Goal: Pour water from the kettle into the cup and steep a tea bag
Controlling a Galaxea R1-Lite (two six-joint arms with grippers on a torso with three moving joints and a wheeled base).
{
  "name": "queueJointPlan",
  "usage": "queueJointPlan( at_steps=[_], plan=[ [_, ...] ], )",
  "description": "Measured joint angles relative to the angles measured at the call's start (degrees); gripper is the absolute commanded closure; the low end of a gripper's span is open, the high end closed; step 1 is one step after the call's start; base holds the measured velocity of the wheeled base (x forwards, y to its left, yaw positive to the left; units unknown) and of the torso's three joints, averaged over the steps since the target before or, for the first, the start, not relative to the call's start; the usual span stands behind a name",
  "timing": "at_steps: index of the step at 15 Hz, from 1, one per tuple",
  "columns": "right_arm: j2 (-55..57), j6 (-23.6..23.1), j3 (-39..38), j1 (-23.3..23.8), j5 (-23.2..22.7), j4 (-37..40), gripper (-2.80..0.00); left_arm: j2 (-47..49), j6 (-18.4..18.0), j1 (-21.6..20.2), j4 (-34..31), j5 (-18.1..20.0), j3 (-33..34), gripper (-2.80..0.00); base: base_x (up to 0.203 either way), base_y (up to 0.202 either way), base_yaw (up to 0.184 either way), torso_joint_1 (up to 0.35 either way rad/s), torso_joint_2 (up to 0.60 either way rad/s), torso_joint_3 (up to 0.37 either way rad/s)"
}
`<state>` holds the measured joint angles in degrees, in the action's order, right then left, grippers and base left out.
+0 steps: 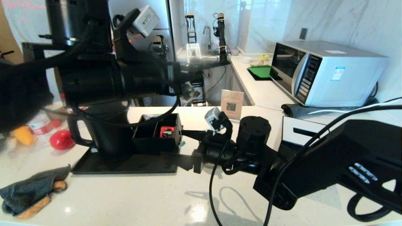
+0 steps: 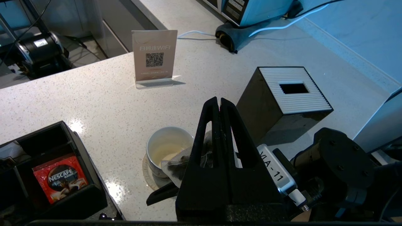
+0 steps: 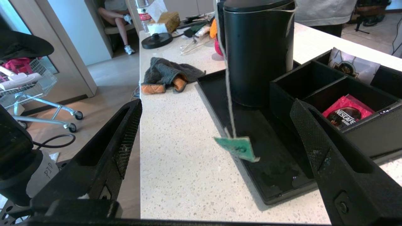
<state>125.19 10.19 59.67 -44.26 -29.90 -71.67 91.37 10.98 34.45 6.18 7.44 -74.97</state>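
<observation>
In the left wrist view my left gripper is shut on the tea bag, held high over the counter. The pouch of dark leaves hangs beside the rim of the cup, which holds pale yellowish water. The bag's string drops to the teal tag, which dangles between the wide-open fingers of my right gripper, low over the counter. The black kettle stands upright on the black tray. The right arm hides the cup in the head view.
A black compartment box with a red Nescafe packet sits by the kettle. A black tissue box stands right of the cup, with a WiFi sign behind. A microwave stands back right and a grey cloth lies front left.
</observation>
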Motion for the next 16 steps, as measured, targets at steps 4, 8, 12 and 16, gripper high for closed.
queueJointPlan(
  at_steps=[4,8,12,16],
  plan=[
    [0.1,0.1,0.0,-0.1,-0.1,-0.1,-2.80,0.0,0.0,0.0,0.0,0.0,0.0,0.00,0.000,0.000,0.000,0.000,0.00,0.000],
    [0.1,0.1,0.2,-0.1,0.0,0.0,-2.80,0.0,0.0,0.0,0.0,0.0,0.1,0.00,0.000,0.000,0.000,0.000,0.00,0.000],
    [0.1,0.1,0.2,-0.1,0.0,-0.1,-2.80,0.0,0.0,0.0,0.0,0.0,0.1,0.00,0.000,0.000,0.000,0.000,0.00,0.000],
    [0.1,0.0,0.1,-0.1,0.0,-0.1,0.00,0.0,0.0,0.0,0.0,0.0,0.1,0.00,0.000,0.000,0.000,0.000,0.00,0.000]
  ],
)
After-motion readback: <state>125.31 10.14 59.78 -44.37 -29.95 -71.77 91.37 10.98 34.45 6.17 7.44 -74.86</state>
